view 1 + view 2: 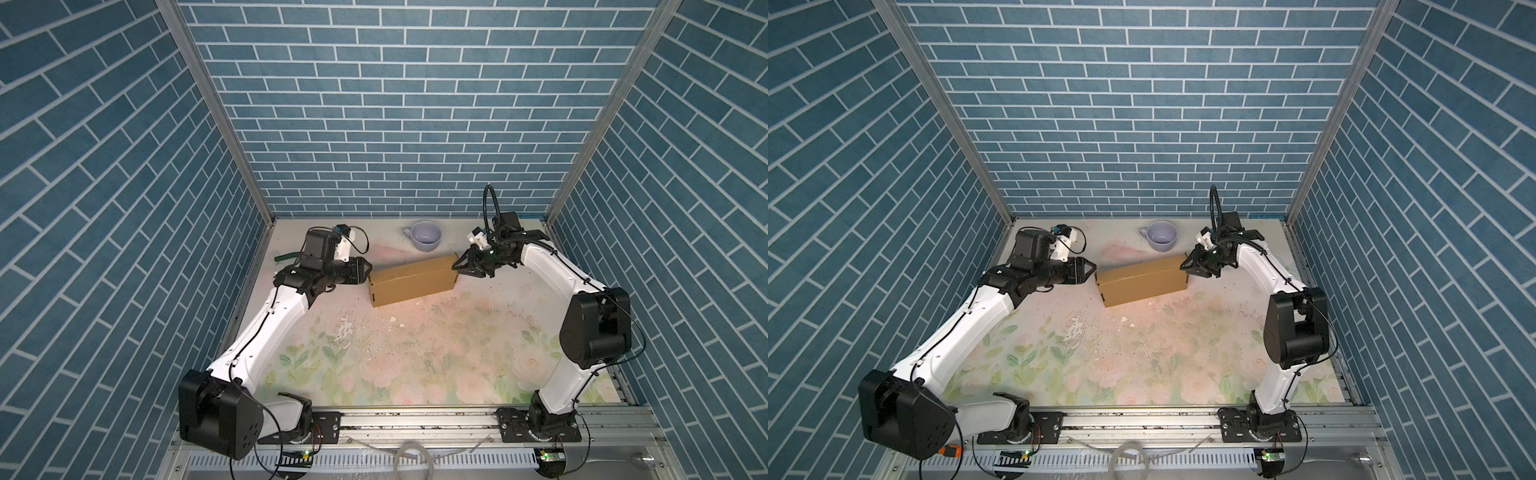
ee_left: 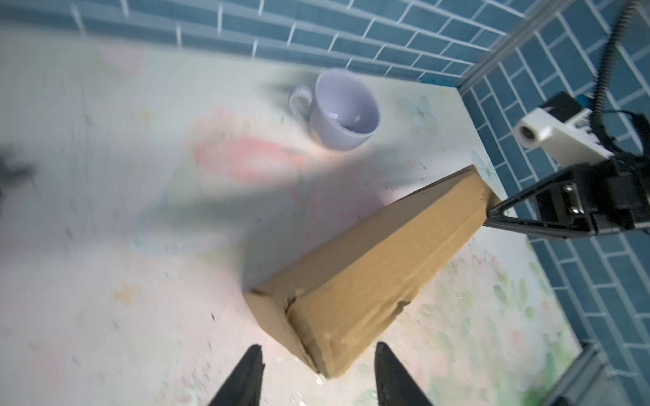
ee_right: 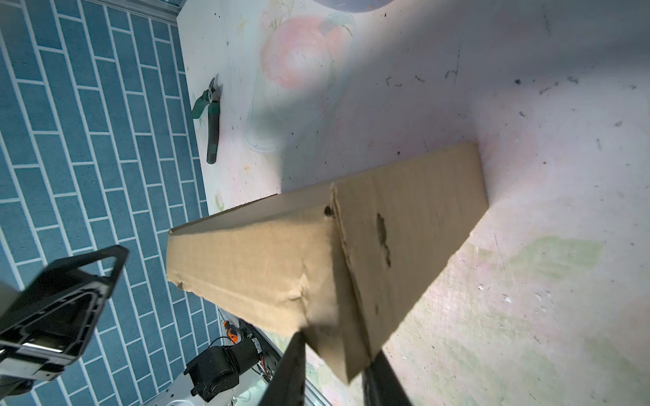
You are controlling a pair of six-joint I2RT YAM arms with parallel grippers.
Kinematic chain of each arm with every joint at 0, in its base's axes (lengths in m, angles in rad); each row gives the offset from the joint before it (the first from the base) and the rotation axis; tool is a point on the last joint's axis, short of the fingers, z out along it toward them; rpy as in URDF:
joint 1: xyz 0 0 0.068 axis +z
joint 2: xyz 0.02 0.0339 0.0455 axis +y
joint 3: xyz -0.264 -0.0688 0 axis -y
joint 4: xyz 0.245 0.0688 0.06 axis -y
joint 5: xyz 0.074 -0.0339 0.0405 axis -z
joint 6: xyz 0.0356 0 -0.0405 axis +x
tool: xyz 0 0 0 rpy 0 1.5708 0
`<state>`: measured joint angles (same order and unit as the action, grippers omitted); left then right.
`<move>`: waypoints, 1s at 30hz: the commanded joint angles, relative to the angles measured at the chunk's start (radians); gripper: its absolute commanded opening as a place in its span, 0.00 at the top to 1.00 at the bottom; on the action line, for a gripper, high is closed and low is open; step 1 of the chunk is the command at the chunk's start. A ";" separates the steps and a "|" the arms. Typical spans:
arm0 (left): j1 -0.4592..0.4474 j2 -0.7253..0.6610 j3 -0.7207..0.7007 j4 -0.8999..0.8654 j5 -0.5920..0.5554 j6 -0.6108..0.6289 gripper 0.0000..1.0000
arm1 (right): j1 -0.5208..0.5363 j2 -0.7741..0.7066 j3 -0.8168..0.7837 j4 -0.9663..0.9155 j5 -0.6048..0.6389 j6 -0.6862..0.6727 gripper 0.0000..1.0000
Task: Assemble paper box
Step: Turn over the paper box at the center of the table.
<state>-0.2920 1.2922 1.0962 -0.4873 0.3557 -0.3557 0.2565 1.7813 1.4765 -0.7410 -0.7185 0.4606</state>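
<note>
The paper box (image 1: 411, 280) (image 1: 1142, 280) is a closed brown cardboard box lying slantwise at the back middle of the table. My left gripper (image 1: 368, 269) (image 1: 1094, 270) is level with its left end. In the left wrist view the left gripper (image 2: 318, 358) is open, and the box (image 2: 369, 267) pokes a corner between the tips without touching them. My right gripper (image 1: 458, 266) (image 1: 1185, 266) is at the box's right end. In the right wrist view the right gripper (image 3: 337, 344) is closing on the end corner of the box (image 3: 281, 260).
A pale lilac cup (image 1: 424, 236) (image 1: 1162, 236) (image 2: 343, 110) stands upright behind the box near the back wall. Green-handled pliers (image 3: 211, 116) (image 1: 286, 257) lie by the left wall, behind the left arm. Blue brick walls close in the table's back and sides.
</note>
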 commanded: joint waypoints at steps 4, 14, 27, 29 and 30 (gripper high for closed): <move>0.007 0.020 -0.044 0.042 0.013 -0.189 0.41 | 0.002 0.043 -0.001 -0.032 0.058 0.004 0.73; 0.022 0.089 -0.114 0.158 0.052 -0.216 0.52 | 0.002 0.046 -0.006 -0.024 0.054 0.010 0.76; 0.042 0.126 -0.201 0.146 0.074 -0.139 0.77 | 0.001 0.052 -0.016 -0.014 0.053 0.022 0.79; 0.042 0.134 -0.214 0.142 0.076 -0.128 0.77 | 0.001 0.052 -0.018 -0.010 0.052 0.026 0.79; 0.042 0.140 -0.227 0.144 0.070 -0.123 0.77 | 0.000 0.053 -0.018 -0.010 0.052 0.026 0.79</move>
<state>-0.2584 1.3708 0.9413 -0.2005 0.4728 -0.5251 0.2569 1.7897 1.4765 -0.6949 -0.7338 0.4751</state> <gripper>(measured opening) 0.231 0.212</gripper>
